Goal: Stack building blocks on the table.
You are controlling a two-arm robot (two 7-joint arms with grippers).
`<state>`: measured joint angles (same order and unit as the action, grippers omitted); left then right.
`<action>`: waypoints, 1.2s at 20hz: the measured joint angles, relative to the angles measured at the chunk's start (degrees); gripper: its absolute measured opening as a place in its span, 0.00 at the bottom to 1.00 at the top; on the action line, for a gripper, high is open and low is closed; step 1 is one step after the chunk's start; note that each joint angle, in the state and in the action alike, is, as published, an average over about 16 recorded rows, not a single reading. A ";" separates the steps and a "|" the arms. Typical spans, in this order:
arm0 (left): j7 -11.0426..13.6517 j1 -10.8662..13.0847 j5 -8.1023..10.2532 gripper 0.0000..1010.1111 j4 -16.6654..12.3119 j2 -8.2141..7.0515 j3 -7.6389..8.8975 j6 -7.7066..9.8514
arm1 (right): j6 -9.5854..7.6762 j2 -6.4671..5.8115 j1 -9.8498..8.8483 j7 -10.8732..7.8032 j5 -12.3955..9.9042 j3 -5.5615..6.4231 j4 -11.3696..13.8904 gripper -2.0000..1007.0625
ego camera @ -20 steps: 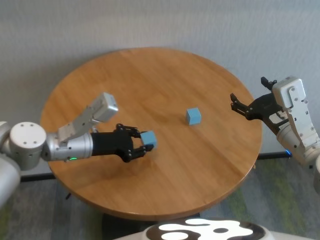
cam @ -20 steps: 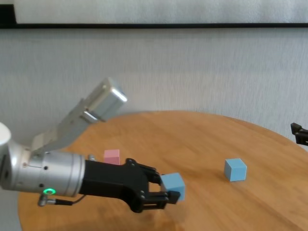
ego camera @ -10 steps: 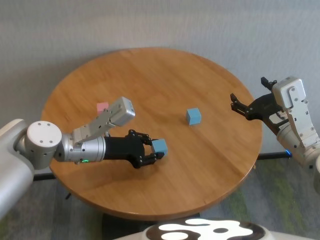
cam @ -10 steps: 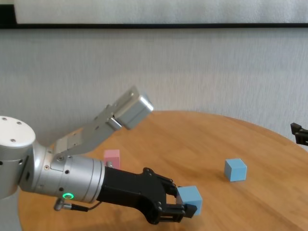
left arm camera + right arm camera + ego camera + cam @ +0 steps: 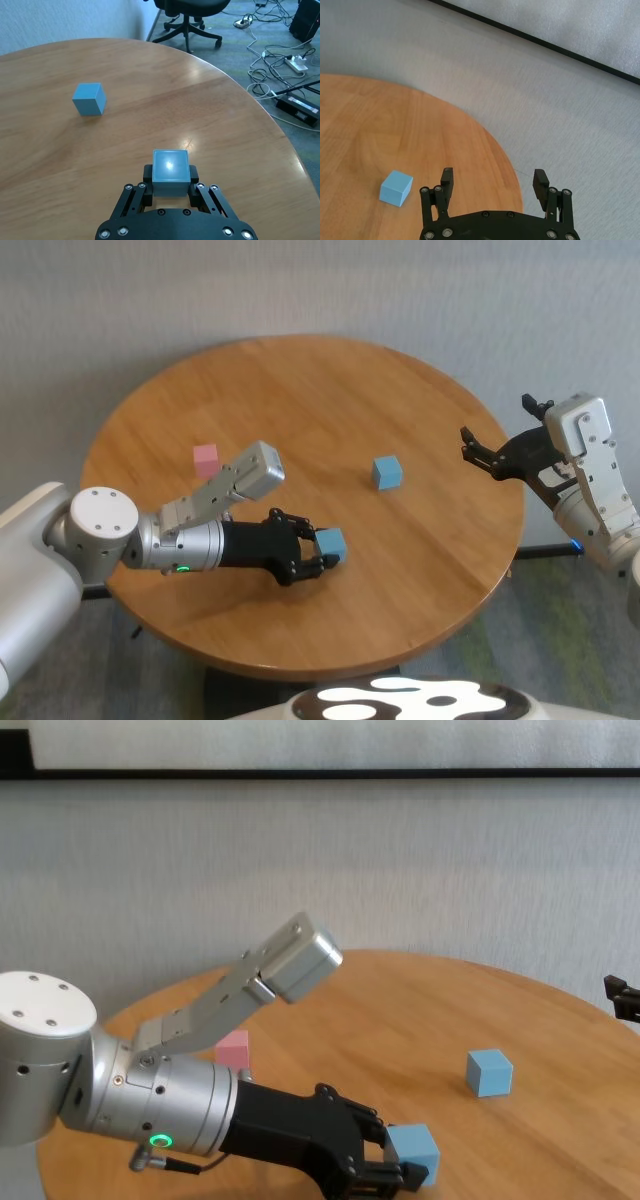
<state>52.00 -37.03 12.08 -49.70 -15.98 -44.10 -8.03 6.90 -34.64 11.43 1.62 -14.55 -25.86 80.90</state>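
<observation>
My left gripper (image 5: 322, 552) is shut on a light blue block (image 5: 331, 543), held low over the front middle of the round wooden table (image 5: 300, 400). The held block shows between the fingers in the left wrist view (image 5: 170, 170) and in the chest view (image 5: 415, 1151). A second light blue block (image 5: 388, 472) stands free on the table, ahead and to the right; it also shows in the left wrist view (image 5: 89, 98), the right wrist view (image 5: 396, 187) and the chest view (image 5: 489, 1072). A pink block (image 5: 205, 457) stands at the left, partly hidden behind my left arm in the chest view (image 5: 233, 1048). My right gripper (image 5: 472, 453) is open, hovering off the table's right edge.
The table's right rim (image 5: 515, 510) lies just under my right gripper. An office chair base (image 5: 189, 30) and floor cables (image 5: 280, 75) lie beyond the table's far edge in the left wrist view. A grey wall (image 5: 400, 860) stands behind.
My left gripper has carried the light blue block rightwards, towards the free blue block. The pink block has come into sight behind the arm in the head view. The right arm has not moved.
</observation>
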 joint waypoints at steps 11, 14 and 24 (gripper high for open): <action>0.73 -0.03 0.46 0.42 0.80 0.39 -0.20 -0.35 | 0.00 0.00 0.00 0.00 0.00 0.00 0.00 1.00; 0.61 -0.02 0.46 0.45 0.77 0.36 -0.17 -0.29 | 0.00 0.00 0.00 0.00 0.00 0.00 0.00 1.00; 0.06 0.21 0.49 0.70 0.22 0.10 0.03 -0.01 | 0.00 0.00 0.00 0.00 0.00 0.00 0.00 1.00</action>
<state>52.07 -36.82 12.57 -49.48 -15.89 -44.06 -8.04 6.90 -34.64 11.43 1.62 -14.55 -25.86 80.90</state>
